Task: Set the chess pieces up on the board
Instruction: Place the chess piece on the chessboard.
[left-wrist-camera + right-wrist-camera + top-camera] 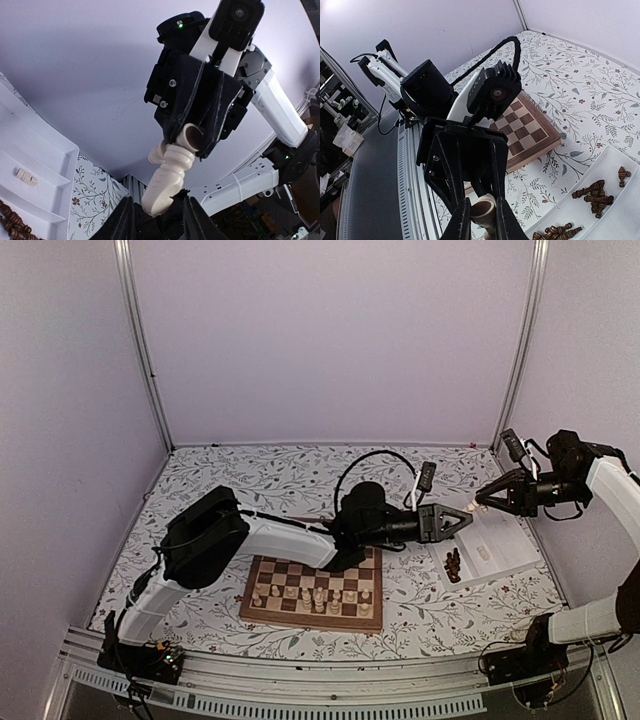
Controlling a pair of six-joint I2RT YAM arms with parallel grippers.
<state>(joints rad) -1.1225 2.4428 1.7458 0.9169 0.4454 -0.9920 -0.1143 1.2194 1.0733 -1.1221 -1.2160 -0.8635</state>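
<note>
The left hand [462,517] reaches level to the right above the tray [510,538] at the right edge of the tabletop [250,480], meeting the right hand [484,502] tip to tip. Only the right hand clenches the one pale piece [167,180], whose round end is in plain sight; the left is still part open. More pale pieces [315,597] stand on the board [300,570], too small to tell apart.

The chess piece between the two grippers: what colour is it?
The chess piece is pale cream, clearest in the left wrist view.
</note>
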